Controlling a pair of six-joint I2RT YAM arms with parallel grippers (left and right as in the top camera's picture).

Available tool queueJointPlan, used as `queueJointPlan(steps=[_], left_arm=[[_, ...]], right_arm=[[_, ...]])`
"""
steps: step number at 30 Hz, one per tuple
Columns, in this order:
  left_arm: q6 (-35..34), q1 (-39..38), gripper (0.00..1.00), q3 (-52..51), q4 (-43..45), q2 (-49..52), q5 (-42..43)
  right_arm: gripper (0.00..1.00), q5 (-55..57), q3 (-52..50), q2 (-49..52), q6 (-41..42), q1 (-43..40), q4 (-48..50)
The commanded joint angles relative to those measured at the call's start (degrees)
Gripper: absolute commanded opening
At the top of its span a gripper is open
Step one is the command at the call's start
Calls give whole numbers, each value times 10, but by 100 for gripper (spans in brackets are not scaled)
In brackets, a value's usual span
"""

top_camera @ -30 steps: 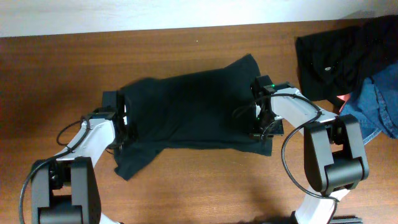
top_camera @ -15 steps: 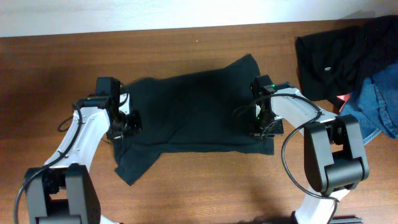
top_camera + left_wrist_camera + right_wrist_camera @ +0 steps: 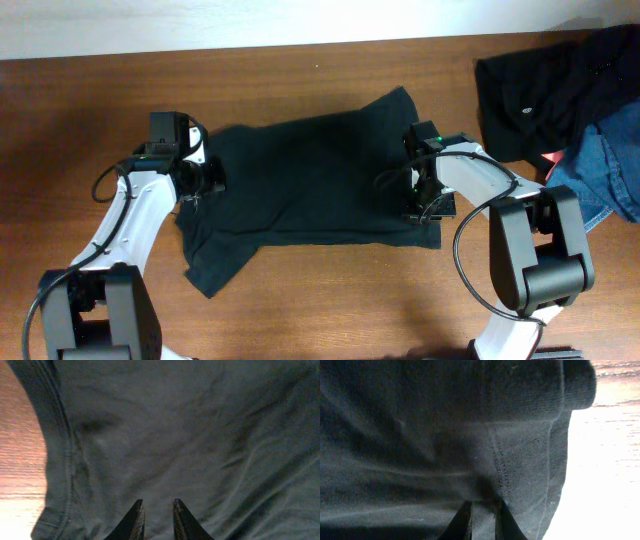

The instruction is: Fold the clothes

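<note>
Though garments (image 3: 560, 90) pile nearby, the T-shirt (image 3: 310, 180) lies apart.

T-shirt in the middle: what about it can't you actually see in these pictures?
- T-shirt: any print. The fabric is dark in every view and its underside faces the table.
- Clothes pile, overhead: cut off by the right edge.
</note>
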Motion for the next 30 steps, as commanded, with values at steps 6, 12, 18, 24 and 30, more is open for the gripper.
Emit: queueJointPlan(steps=[6, 12, 18, 24, 30], left_arm=[[7, 2, 20, 9, 20, 7, -54], [7, 2, 71, 9, 20, 32, -54], [7, 2, 100, 9, 17, 33, -54], [7, 1, 100, 9, 16, 35, -59], [7, 1, 100, 9, 16, 35, -59]], right_arm=[[12, 22, -13, 6, 4, 1, 19], [42, 22, -13, 6, 4, 1, 19], [99, 22, -13, 6, 4, 1, 19], [99, 22, -13, 6, 4, 1, 19], [99, 22, -13, 6, 4, 1, 19]])
